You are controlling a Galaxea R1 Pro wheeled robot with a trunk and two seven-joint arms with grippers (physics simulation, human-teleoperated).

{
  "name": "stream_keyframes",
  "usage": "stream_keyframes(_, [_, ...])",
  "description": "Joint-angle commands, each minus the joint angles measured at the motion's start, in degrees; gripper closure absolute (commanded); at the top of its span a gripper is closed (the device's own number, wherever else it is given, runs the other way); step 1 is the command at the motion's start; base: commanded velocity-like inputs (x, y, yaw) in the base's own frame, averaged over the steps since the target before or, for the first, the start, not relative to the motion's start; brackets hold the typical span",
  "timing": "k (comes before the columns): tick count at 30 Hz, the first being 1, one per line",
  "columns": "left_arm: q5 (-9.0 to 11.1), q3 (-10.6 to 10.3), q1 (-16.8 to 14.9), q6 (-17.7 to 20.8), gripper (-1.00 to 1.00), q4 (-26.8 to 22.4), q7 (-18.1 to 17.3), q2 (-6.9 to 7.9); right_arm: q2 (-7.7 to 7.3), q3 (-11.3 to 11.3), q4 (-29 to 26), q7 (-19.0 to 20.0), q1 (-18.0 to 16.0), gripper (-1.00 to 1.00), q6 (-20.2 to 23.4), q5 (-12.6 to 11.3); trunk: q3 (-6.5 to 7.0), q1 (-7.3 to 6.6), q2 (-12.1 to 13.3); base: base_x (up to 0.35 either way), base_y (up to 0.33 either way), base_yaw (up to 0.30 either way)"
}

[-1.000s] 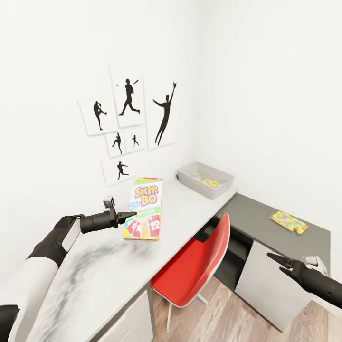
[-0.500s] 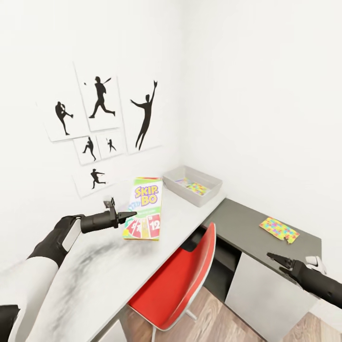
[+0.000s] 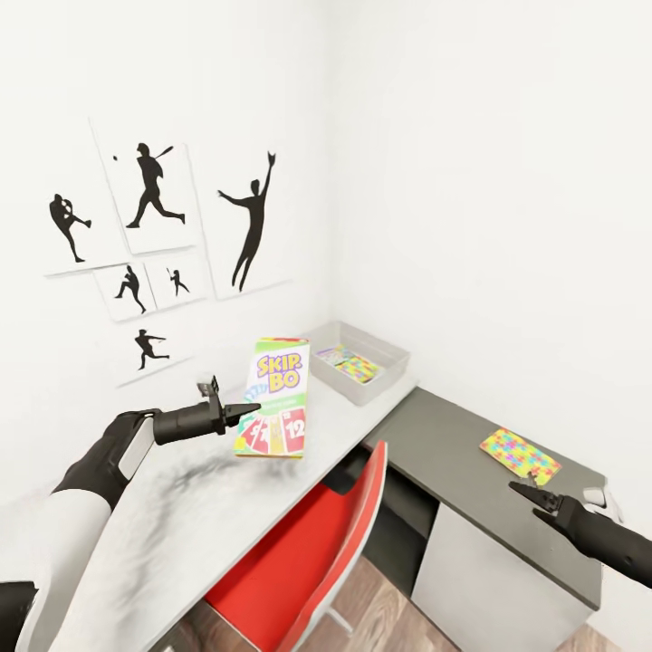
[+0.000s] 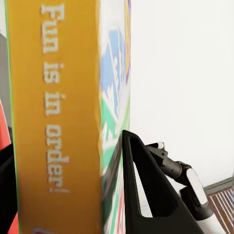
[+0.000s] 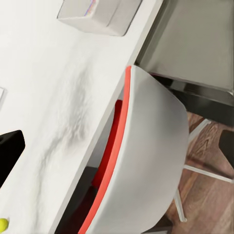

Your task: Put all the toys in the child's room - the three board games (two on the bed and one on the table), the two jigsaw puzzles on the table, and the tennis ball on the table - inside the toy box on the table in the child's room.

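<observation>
Your left gripper (image 3: pixel 243 413) is clamped on the edge of the SKIP-BO board game (image 3: pixel 274 397), holding it upright above the table (image 3: pixel 181 516) with its long axis near vertical; in the left wrist view the box's colourful front face (image 4: pixel 53 117) sits right against the black finger (image 4: pixel 146 195). The relation to work from: the toy box (image 3: pixel 360 362) lies ahead and to the right of the held game, at the far end of the white-grey top near the room's corner, well apart from the gripper. One jigsaw puzzle (image 3: pixel 349 363) already lies inside it. You will likely need to lay the game flat to fit it in the shallow tray. The second jigsaw puzzle (image 3: pixel 519 454) rests on the lower dark grey unit (image 3: pixel 444 435), just ahead of your right gripper (image 3: pixel 530 490), the nearer arm for it; whether its tips are parted I cannot tell. The red-and-white swivel chair (image 3: pixel 308 561) stands tucked against the table edge. The tennis ball (image 5: pixel 3 224) shows at the frame edge in the right wrist view.
</observation>
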Motion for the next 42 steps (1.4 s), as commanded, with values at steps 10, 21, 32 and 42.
stream_keyframes(10, [0.26, -0.03, -0.08, 0.48, 1.00, 0.01, -0.13, 0.02, 0.00, -0.09, 0.03, 0.35, -0.05, -1.00, 0.26, 0.46, -0.13, 0.05, -0.13, 0.097, -0.322, 0.262])
stream_keyframes(21, [0.26, -0.03, -0.08, 0.48, 1.00, 0.01, -0.13, 0.07, -0.01, -0.09, 0.03, 0.33, -0.05, -1.00, 0.26, 0.48, -0.15, 0.05, -0.13, 0.135, -0.276, 0.271])
stream_keyframes(32, [0.26, -0.03, -0.08, 0.48, 1.00, 0.01, -0.14, 0.08, 0.00, -0.12, 0.03, 0.34, -0.05, -1.00, 0.26, 0.43, -0.16, 0.05, -0.13, 0.144, -0.119, 0.033])
stream_keyframes(42, [0.26, -0.03, -0.08, 0.48, 1.00, 0.01, -0.13, 0.08, 0.00, -0.09, 0.03, 0.34, -0.05, -1.00, 0.26, 0.51, -0.16, 0.05, -0.13, 0.182, -0.003, 0.208])
